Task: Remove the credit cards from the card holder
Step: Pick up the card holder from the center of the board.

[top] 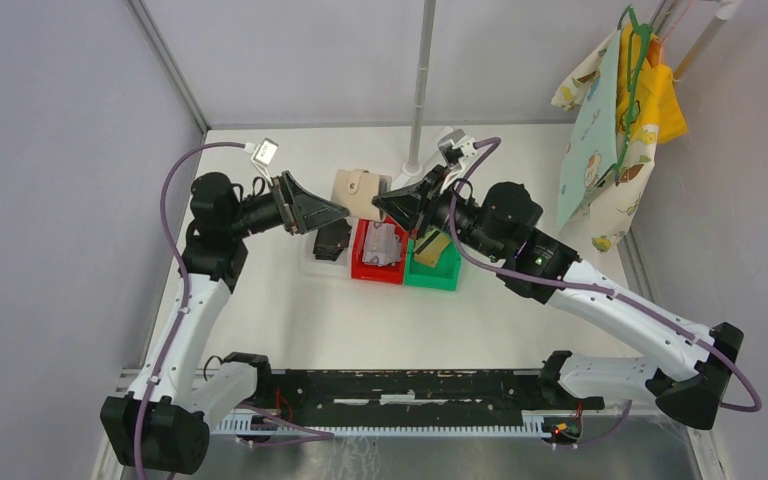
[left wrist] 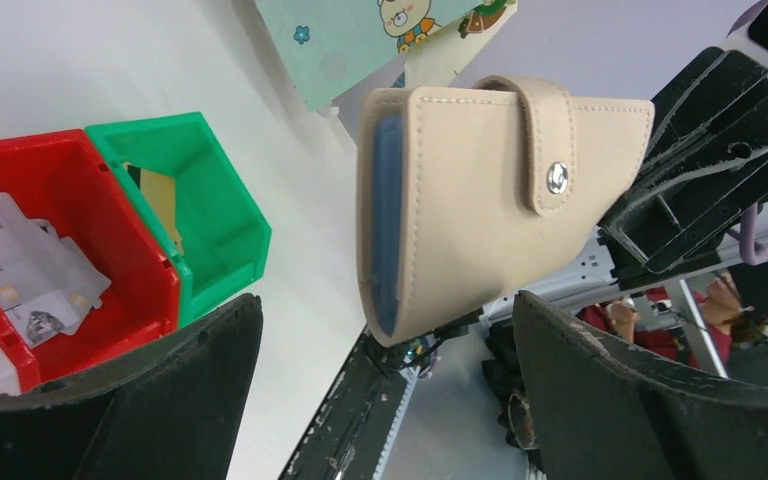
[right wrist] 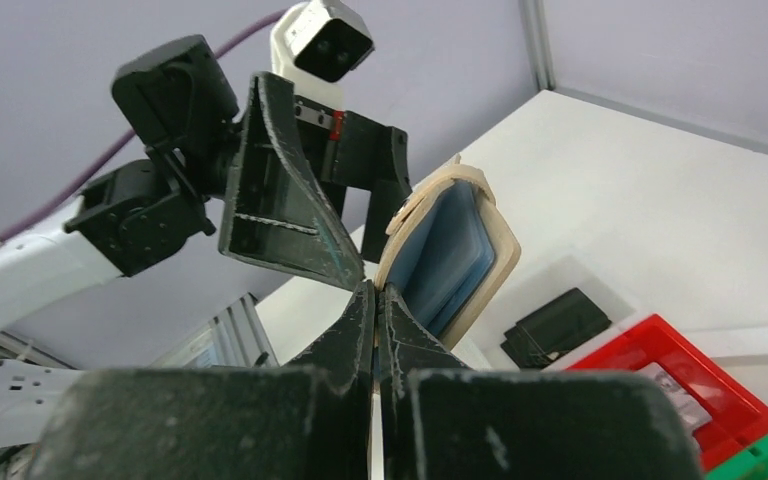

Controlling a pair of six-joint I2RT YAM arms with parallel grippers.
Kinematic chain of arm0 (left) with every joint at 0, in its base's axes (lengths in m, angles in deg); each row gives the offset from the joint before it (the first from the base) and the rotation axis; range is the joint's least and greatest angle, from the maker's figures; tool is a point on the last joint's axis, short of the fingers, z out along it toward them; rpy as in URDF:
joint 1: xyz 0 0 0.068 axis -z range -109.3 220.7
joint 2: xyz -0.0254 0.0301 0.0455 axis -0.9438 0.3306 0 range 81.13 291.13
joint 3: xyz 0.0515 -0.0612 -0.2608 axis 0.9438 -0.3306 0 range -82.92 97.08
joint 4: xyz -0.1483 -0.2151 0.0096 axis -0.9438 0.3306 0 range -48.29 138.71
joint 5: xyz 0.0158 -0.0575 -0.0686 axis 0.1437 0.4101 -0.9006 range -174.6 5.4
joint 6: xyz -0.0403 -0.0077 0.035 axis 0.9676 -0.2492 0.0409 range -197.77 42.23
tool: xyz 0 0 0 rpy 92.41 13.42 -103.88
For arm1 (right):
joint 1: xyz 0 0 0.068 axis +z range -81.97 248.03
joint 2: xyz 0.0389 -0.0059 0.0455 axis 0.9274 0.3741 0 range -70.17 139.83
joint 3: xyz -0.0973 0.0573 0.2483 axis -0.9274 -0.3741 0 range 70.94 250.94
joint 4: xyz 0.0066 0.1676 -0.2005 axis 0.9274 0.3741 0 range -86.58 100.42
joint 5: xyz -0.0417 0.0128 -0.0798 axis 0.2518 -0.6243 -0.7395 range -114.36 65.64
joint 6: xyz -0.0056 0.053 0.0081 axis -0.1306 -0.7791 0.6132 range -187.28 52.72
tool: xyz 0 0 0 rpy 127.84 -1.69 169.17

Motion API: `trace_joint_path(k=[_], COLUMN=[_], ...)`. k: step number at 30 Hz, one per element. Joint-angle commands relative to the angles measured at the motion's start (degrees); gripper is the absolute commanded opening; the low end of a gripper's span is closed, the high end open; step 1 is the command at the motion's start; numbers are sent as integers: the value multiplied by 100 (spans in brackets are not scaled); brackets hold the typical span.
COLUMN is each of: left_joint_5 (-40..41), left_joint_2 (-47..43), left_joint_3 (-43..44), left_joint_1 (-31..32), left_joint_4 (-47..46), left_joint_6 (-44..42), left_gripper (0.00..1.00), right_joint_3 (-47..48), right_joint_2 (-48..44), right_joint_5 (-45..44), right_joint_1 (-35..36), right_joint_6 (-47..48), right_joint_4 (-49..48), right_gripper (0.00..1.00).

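**Holder** (left wrist: 470, 190): tan, with the flap snapped shut over its front and blue pockets showing at the open edge. It hangs in the air above the far-middle of the table (top: 290, 320), just beyond the bins. Whether any cards remain inside cannot be told.

**Right gripper** (right wrist: 375, 295): fingers closed tight, pinching the holder by a thin edge on a side where the blue pockets show.

**Left gripper** (top: 335, 212): fingers spread wide and facing the holder, touching nothing.

**Cards** (left wrist: 30, 270): silvery ones lie in the red bin (left wrist: 140, 250). A gold card (left wrist: 160, 195) lies in the green bin (left wrist: 230, 220).

**Step in hand (judged):** the holder is to pass from the right gripper to the left.
- The left gripper should close on the holder's free edge, taking it over from the right.
- It should hold the holder while the right gripper lets go.
- The right pinch is slim, so a sideways tug could lever the holder out of it.

**Room:**
- The two grippers meet nose to nose, with little slack between them.
- The bins and the black box (top: 332, 240) sit directly below.
- The pole (top: 420, 100) stands near the far edge, just behind the holder.
- The near half of the table offers open room.
- The hanging cloth (top: 610, 130) at the far right corner is well apart.
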Motion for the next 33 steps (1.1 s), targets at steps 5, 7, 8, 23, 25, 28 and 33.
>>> trace_joint_path(k=[5,7,8,23,25,28,33], left_joint_5=[42,56,65,-86,-40,-26,-434], left_joint_2=[-118,-126,-132,-210,-184,-69,185], left_joint_3=[-83,-103,-116,-34,97,425,1253], left_joint_1=[36,40,46,44,45,49,42], left_joint_4=[-953,-1349,-1534,-1970,-1449,-608,1363], left_joint_6=[1101,1390,1544,2071,1608,649,-2114], left_gripper=[98,96,94,34,21,3,2], right_joint_3=[-132,-294,-394,-1223,-1146,-968,-668], right_joint_2=[-15,-1,5,-32,59,204,66], right_joint_5=[516,547,552,300,456,617,927], right_joint_1=[-118,-125,-132,-227,-228,-228,-500], right_joint_6=[-679,-793,-858,-1057,-1008,-872,-224], right_joint_4=[-1344,-1512,-1624,-2352,-2248,-1777,-617], right_gripper=[0,0,0,0,0,17,77])
